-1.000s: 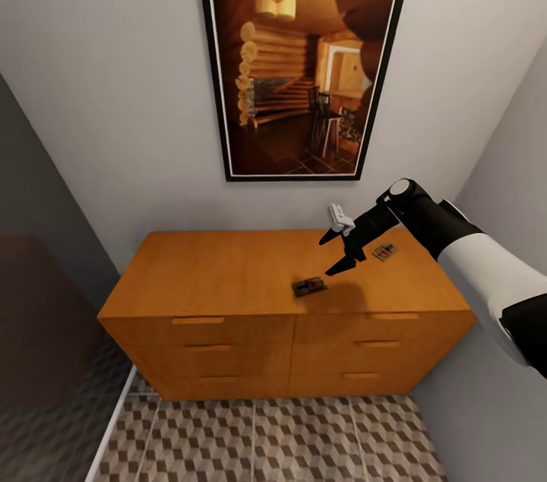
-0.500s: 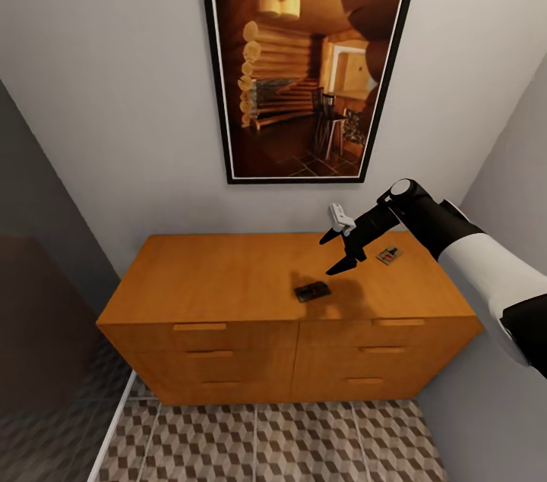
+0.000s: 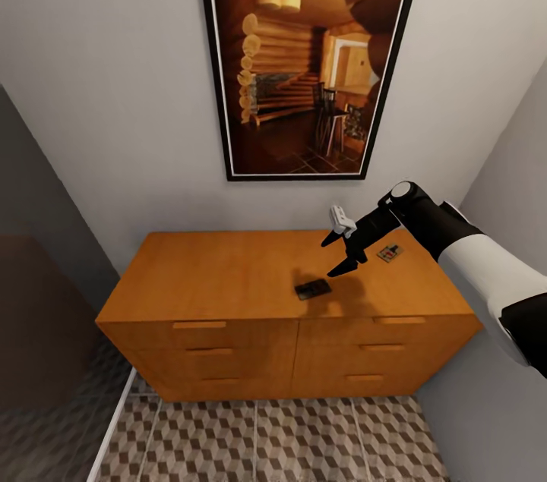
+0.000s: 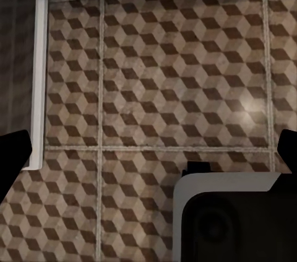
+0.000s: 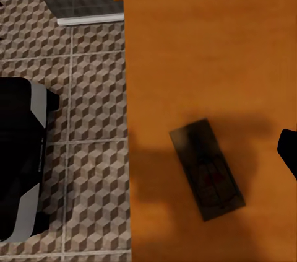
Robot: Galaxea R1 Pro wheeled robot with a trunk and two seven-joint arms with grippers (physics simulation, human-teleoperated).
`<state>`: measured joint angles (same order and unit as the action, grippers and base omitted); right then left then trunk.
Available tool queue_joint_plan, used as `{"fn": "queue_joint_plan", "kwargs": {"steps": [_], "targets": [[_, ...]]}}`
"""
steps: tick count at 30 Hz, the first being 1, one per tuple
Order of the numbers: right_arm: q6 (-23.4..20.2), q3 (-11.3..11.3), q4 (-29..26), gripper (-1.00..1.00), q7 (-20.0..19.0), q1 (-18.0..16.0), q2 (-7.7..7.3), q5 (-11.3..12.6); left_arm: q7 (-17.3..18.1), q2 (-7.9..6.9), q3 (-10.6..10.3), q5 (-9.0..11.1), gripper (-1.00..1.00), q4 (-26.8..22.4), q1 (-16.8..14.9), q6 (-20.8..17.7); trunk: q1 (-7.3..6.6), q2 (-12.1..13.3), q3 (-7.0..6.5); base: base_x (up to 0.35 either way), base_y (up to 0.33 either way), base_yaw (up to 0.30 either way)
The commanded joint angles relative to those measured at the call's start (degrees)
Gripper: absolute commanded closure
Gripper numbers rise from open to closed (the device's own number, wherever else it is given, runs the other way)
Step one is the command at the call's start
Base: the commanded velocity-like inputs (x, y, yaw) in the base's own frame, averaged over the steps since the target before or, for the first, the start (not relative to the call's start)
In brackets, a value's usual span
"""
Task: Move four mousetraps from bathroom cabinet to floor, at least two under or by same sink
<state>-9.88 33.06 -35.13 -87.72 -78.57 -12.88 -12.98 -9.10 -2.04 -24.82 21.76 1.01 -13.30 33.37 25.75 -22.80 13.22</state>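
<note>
Mousetrap [image 3: 312, 289] lies at centre frame on the cabinet [image 3: 228, 277] top, long axis slanting, just lower-left of the right hand [image 3: 339, 254], fingers apart; another trap [image 3: 390, 253] sits right.

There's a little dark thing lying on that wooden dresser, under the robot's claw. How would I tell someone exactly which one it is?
Find the wide orange-brown cabinet below the tall framed picture. On its top, right of middle, a flat mousetrap lies in the shadow just below the open right gripper. The other mousetrap sits farther back and right, in brighter light.
</note>
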Motion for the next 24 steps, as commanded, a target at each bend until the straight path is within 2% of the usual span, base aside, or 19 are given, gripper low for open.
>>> {"fn": "queue_joint_plan", "kwargs": {"steps": [1, 24], "targets": [[-0.60, 0.18, -0.04, -1.00, -0.13, -0.07, -0.05, -0.03, -0.31, 0.02, -0.50, 0.12, -1.00, 0.11, -0.06, 0.21, 0.03, -0.12, 0.20, 0.000, 0.000, 0.000], [-0.58, 0.17, 0.15, -1.00, -0.09, -0.08, -0.04, -0.22, -0.31, 0.02, -0.50, 0.12, -1.00, 0.13, -0.06, 0.21, 0.03, -0.12, 2.22, 0.000, 0.000, 0.000]]}}
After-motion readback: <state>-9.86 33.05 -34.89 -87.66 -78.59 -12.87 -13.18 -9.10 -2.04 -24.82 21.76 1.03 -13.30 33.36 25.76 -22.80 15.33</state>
